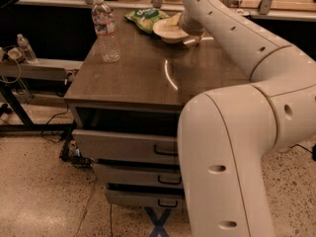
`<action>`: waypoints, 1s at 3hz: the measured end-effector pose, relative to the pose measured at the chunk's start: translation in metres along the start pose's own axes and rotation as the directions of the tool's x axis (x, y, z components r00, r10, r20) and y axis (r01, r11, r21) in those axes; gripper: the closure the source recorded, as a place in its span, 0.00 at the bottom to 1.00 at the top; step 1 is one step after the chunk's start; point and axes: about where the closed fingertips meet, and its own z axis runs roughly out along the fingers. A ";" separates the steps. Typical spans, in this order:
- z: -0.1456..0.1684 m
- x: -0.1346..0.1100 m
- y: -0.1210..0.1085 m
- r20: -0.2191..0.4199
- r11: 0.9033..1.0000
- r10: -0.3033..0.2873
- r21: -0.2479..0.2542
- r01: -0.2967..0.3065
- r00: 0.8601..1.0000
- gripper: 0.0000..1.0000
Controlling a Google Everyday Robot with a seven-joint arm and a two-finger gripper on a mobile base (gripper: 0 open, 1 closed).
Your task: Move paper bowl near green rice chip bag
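The off-white paper bowl [167, 31] sits at the far end of the table, its left rim right beside the bright green rice chip bag [145, 18], which lies at the table's back edge. My gripper [191, 33] is at the bowl's right rim, mostly hidden behind my own wrist and forearm. My white arm reaches across the right side of the table from the foreground.
A clear plastic water bottle [105, 29] stands at the table's far left. The grey table [143, 78] has drawers [123, 144] below its front edge. A second small bottle [24, 48] stands on a low shelf at left. A counter runs behind the table.
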 end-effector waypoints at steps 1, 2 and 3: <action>-0.002 -0.002 0.001 0.000 1.000 0.000 0.000 0.000 1.000 0.18; -0.002 -0.002 0.001 0.000 1.000 0.000 0.000 0.000 1.000 0.12; -0.002 -0.002 0.001 0.000 1.000 0.000 0.000 0.000 1.000 0.32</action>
